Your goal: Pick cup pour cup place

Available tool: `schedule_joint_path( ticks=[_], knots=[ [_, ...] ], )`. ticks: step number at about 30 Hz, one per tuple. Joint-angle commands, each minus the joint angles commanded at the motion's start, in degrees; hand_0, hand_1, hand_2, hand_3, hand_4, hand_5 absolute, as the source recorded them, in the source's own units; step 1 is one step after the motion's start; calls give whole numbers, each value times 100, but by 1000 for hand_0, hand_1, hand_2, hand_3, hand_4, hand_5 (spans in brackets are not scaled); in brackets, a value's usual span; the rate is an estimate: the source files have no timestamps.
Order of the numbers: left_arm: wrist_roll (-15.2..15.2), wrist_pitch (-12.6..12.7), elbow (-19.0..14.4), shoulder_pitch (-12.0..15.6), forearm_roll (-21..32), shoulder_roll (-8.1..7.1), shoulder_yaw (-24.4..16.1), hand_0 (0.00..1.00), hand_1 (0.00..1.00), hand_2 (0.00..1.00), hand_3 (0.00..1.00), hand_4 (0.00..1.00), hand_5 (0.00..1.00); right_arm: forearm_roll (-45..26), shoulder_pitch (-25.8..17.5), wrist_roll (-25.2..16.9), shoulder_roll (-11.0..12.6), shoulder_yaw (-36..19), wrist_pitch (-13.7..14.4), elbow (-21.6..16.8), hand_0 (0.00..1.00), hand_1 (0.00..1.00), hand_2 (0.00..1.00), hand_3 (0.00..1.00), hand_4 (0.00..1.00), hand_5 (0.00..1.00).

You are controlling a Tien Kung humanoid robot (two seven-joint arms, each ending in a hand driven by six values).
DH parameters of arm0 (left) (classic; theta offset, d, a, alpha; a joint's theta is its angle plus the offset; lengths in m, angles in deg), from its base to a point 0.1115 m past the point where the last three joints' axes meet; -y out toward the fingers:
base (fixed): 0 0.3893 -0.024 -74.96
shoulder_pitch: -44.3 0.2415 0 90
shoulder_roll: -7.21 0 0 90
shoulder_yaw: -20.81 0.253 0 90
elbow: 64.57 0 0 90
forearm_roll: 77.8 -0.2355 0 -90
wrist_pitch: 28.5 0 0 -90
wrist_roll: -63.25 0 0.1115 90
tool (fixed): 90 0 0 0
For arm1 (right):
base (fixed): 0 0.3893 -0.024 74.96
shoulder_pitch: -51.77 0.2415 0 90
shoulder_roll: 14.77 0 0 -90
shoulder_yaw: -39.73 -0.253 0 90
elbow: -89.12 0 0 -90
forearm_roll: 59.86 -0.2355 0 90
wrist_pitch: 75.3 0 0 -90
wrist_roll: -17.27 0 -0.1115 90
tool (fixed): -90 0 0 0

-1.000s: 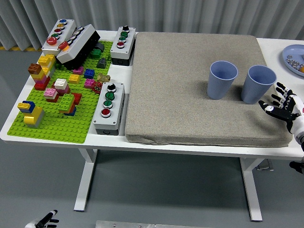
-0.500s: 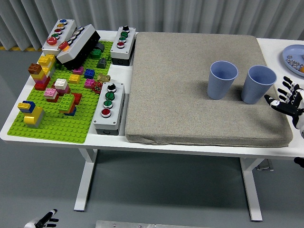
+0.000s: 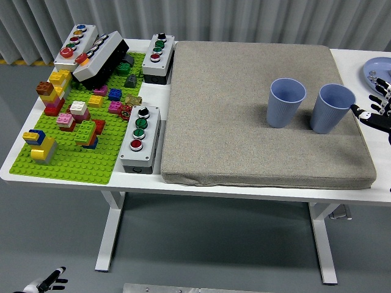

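I am seeing two cups [image 3: 285, 102] [image 3: 332, 108] standing upright, mouths upward, and my right hand [image 3: 377, 110] hovering beside them, fingers [image 3: 357, 110] released.

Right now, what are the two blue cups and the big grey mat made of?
The two blue cups look like matte plastic, maybe coated paper: smooth, thin rims, no shine. The grey mat looks like woven fabric over soft padding: speckled weave, rounded edges.
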Motion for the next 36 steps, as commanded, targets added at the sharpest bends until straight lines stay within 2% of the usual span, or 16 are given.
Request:
schedule_joint_path(
  ticks=[8,13,14,15,17,18,19,21,23,27,36],
  knots=[
    [-1,5,0,27,-1,-14,-17,864,829,833,751,630,980,-24,113,18,73,4,-6,68,945,891,968,941,801,210],
    [5,4,0,22,-20,-6,-31,864,829,833,751,630,980,-58,454,121,201,21,40,179,945,891,968,941,801,210],
    [3,4,0,11,-30,-4,-37,864,829,832,752,630,982,-127,602,129,242,-4,147,226,902,850,909,885,784,322],
    [2,5,0,5,-32,-3,-35,864,829,832,752,630,982,-163,669,130,258,-26,194,254,902,850,909,885,784,322],
    [0,7,0,-13,-22,2,-8,864,829,832,752,630,982,-300,940,120,285,-126,532,348,902,850,909,885,784,322],
    [-6,7,0,-32,8,8,38,864,829,832,752,630,982,-332,1196,99,265,-290,850,446,902,850,909,885,784,322],
    [-7,8,0,-35,16,9,46,864,829,833,751,630,982,-331,1249,92,256,-333,900,467,749,665,644,697,798,998],
    [-11,8,0,-40,30,12,65,864,829,833,751,630,982,-328,1324,72,232,-401,967,502,749,665,644,697,798,998],
    [-22,6,0,-54,84,23,144,864,829,833,751,630,982,-303,1488,-1,108,-655,1063,603,749,665,644,697,798,998],
    [-25,3,0,-63,143,64,237,864,829,833,751,630,982,-193,1615,-6,-122,-1042,984,689,755,662,639,685,796,998],
    [-23,-2,0,-85,146,114,298,864,829,832,751,630,981,-51,1574,-62,-437,-1178,1006,804,759,669,649,691,794,998]
  ],
)
